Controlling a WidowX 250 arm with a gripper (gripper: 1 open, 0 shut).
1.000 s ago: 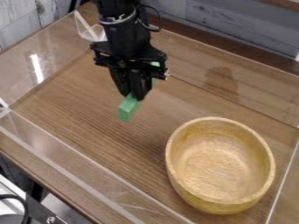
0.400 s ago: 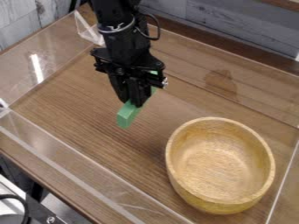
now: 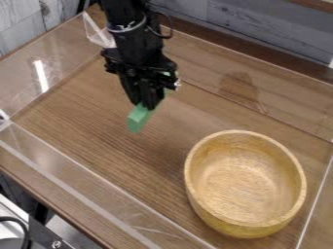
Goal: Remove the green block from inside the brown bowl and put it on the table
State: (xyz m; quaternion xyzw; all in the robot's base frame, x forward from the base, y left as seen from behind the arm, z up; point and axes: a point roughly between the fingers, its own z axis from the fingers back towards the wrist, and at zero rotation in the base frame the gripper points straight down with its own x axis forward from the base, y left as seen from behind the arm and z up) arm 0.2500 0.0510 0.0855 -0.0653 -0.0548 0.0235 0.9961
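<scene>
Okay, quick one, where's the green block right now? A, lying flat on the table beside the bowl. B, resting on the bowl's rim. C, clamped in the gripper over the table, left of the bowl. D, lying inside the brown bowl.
C: the gripper is shut on the green block, which hangs over the table, and the brown bowl is empty.

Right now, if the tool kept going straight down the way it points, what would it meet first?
The tool, shut on the green block, points straight down. Below it lies only bare table, so the block's lower end would likely touch the wood first. The brown bowl sits well off to the side, out of that line.
</scene>
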